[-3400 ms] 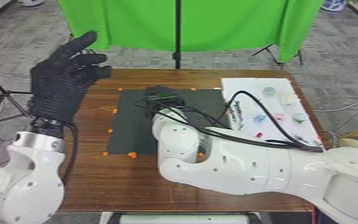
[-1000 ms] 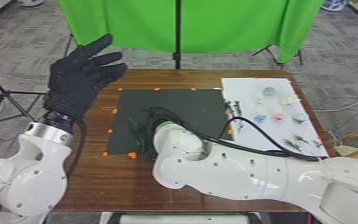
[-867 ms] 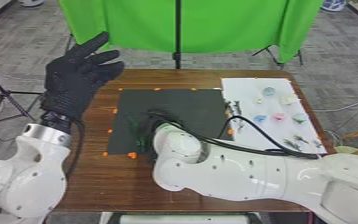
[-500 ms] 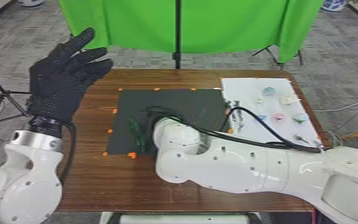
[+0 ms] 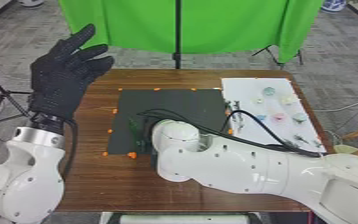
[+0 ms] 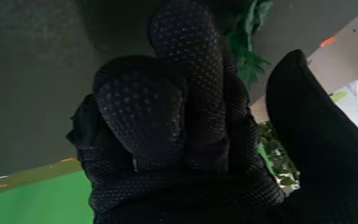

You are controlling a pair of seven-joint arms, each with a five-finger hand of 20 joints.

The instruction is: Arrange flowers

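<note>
A slender green stem [image 5: 135,131] lies on the dark mat [image 5: 171,100], toward its left side, just beside the right arm; narrow, pointed leaves branch off along it, and it runs more or less up and down in the head view. Next to it is the right hand [image 5: 151,127], low over the mat under its own forearm. In the right wrist view that hand is released: fingers loosely bent, thumb standing well apart, nothing pinched between them. The leaves there look bright green, with jagged, lobed edges, passing behind the fingers, and a mottled patch of greenery [image 6: 279,155] shows in the gap between thumb and palm. The left hand [image 5: 64,75] is raised beyond the left edge of the mat, relaxed and empty, its fingers spread. On the white board [image 5: 238,87] to the right sit small, ruffled blooms: a blue-green flower [image 5: 269,91] farthest off, a cream flower [image 5: 289,100], a blue flower [image 5: 261,118], a soft pink flower [image 5: 278,117] and a pale green flower [image 5: 300,118]. Thin, dark green sprigs [image 5: 300,140] lie nearer the robot on that board.
</note>
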